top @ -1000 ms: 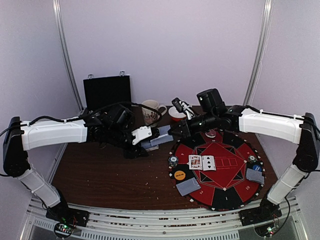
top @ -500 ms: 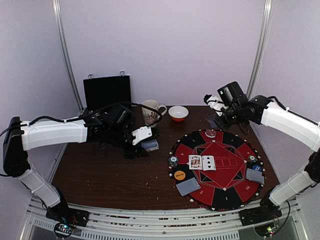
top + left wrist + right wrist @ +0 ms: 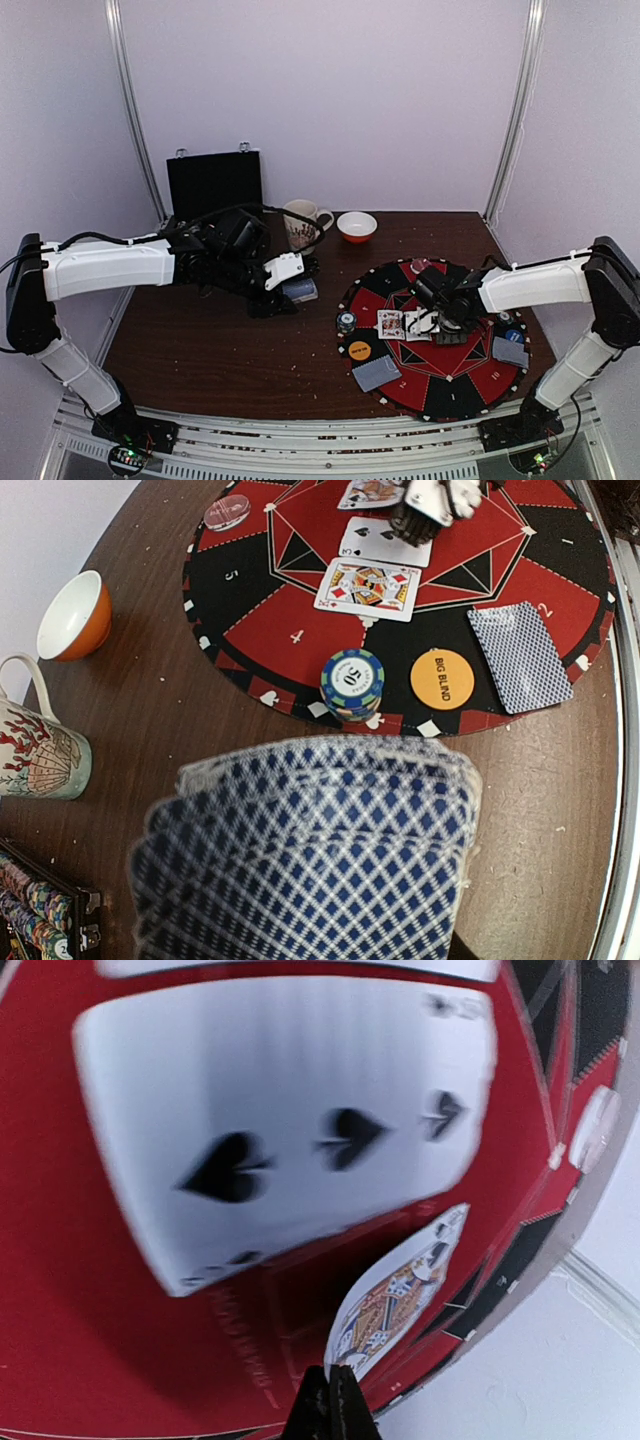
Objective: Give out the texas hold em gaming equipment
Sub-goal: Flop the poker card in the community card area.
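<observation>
My left gripper (image 3: 297, 290) hangs over the brown table left of the mat, shut on a fanned deck of blue-diamond-backed cards (image 3: 310, 850) that hides its fingers. My right gripper (image 3: 330, 1395) is low over the middle of the round red-and-black mat (image 3: 455, 375), shut on the corner of a court card (image 3: 400, 1295) held on edge. Face up on the mat lie a three of spades (image 3: 290, 1120) and another court card (image 3: 367, 587). At the mat's left rim are a chip stack (image 3: 352, 683), an orange BIG BLIND button (image 3: 442, 679) and face-down cards (image 3: 520, 656).
More face-down cards (image 3: 510, 351), a blue button (image 3: 513, 335) and chips (image 3: 505, 318) sit at the mat's right rim. A clear disc (image 3: 227, 512) lies at its far edge. Behind stand a bowl (image 3: 357, 227), a mug (image 3: 303, 223) and the open black case (image 3: 214, 183).
My right arm left the deck in the left gripper, swung out to the back right, then came down over the mat's middle with a card. The left arm stayed put.
</observation>
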`<state>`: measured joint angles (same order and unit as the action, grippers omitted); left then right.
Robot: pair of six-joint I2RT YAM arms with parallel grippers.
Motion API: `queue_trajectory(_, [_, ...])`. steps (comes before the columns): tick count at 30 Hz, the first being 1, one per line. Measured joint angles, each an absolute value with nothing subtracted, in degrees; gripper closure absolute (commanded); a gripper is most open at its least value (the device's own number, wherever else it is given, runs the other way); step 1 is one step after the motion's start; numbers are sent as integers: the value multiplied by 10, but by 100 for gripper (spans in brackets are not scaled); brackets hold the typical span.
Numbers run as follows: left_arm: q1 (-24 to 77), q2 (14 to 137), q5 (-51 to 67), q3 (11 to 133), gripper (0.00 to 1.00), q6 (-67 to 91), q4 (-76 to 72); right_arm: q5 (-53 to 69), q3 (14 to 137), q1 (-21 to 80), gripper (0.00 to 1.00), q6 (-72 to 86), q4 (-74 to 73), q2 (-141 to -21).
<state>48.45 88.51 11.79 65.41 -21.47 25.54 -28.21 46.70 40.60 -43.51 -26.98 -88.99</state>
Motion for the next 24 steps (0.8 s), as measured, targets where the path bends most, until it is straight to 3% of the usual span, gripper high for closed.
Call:
queue_trajectory(9, [484, 885, 118, 654, 57, -215, 255, -203, 441, 413, 100, -468, -286, -888])
queue_trajectory(24, [485, 885, 118, 654, 56, -215, 255, -188, 441, 410, 100, -496, -277, -891])
